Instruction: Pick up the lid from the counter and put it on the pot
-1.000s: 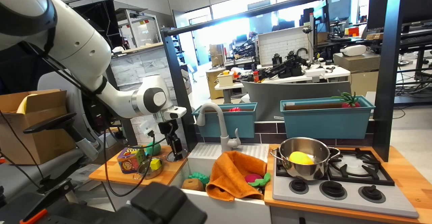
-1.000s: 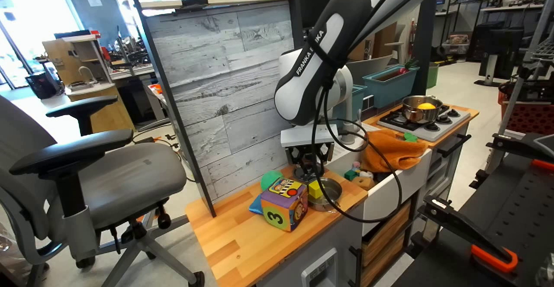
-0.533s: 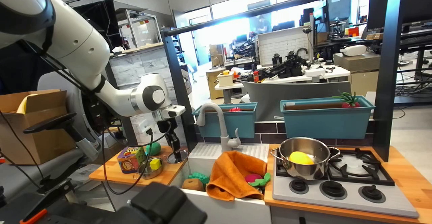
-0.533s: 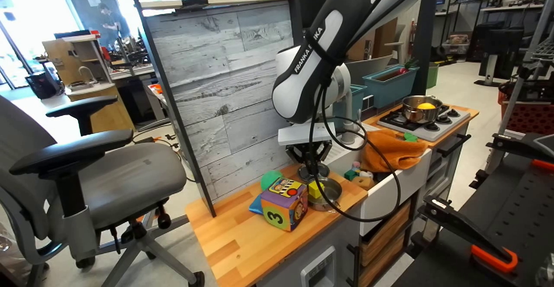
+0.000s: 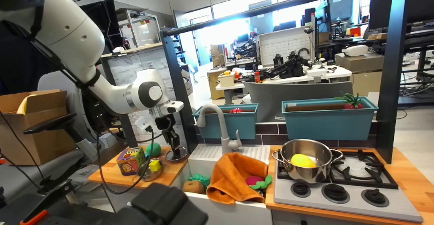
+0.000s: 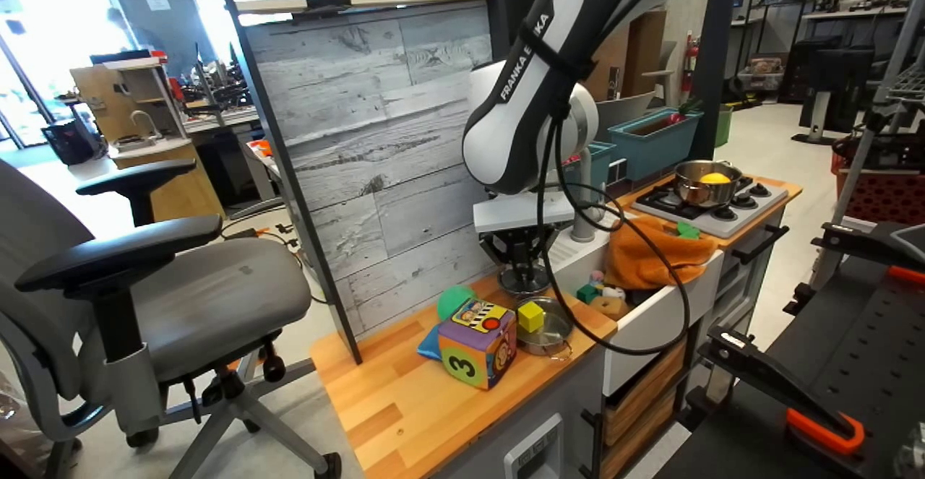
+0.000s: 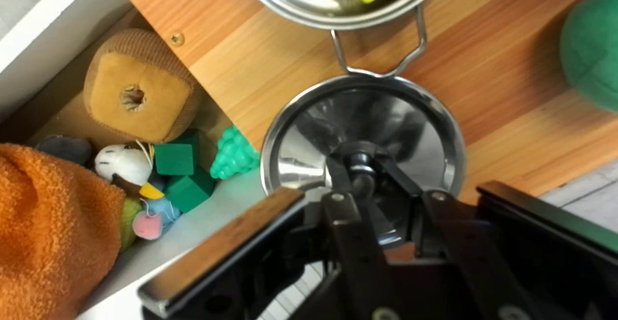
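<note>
The lid (image 7: 309, 132) is round, shiny steel, over the left-hand part of the wooden counter (image 7: 270, 54). My gripper (image 7: 361, 158) points down with its fingers closed around the lid's knob; the fingers hide part of the lid. In both exterior views the gripper (image 5: 176, 148) holds the lid (image 6: 523, 289) roughly level by the back of the counter, beside the sink. I cannot tell if the lid touches the counter. The pot (image 5: 301, 175), wide and silver, stands uncovered on the stove with a yellow item inside; it also shows in an exterior view (image 6: 697, 193).
A small steel pan (image 7: 289, 8) with a yellow cube sits right by the lid, its handle at the lid's rim. A picture cube (image 6: 473, 349) and a green ball (image 5: 153, 149) are near. Between lid and pot are the faucet (image 5: 223, 130) and orange towel (image 5: 234, 181).
The lid has moved slightly with my gripper over the last second, a little upward in both exterior views. The arm has shifted slightly, and the whole kitchen unit has shifted a touch.
</note>
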You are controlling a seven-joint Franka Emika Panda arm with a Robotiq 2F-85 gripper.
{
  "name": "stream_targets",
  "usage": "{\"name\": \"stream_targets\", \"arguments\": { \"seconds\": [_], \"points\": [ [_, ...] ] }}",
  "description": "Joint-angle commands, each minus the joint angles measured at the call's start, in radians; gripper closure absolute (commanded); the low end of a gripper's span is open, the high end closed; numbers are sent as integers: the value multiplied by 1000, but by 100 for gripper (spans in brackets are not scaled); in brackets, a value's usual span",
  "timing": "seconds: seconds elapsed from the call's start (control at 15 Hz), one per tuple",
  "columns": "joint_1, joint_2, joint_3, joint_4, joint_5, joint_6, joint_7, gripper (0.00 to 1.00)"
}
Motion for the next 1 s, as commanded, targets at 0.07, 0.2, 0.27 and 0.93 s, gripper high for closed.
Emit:
{"name": "stream_targets", "arguments": {
  "seconds": [0.07, 0.2, 0.27, 0.93],
  "points": [
    [18, -240, -20, -286, -27, 139, -113, 95],
    [31, -315, -37, -383, -36, 196, -139, 95],
    [32, -346, -40, -420, -39, 213, -153, 95],
    [39, -474, 15, -675, -39, 204, -329, 95]
  ]
}}
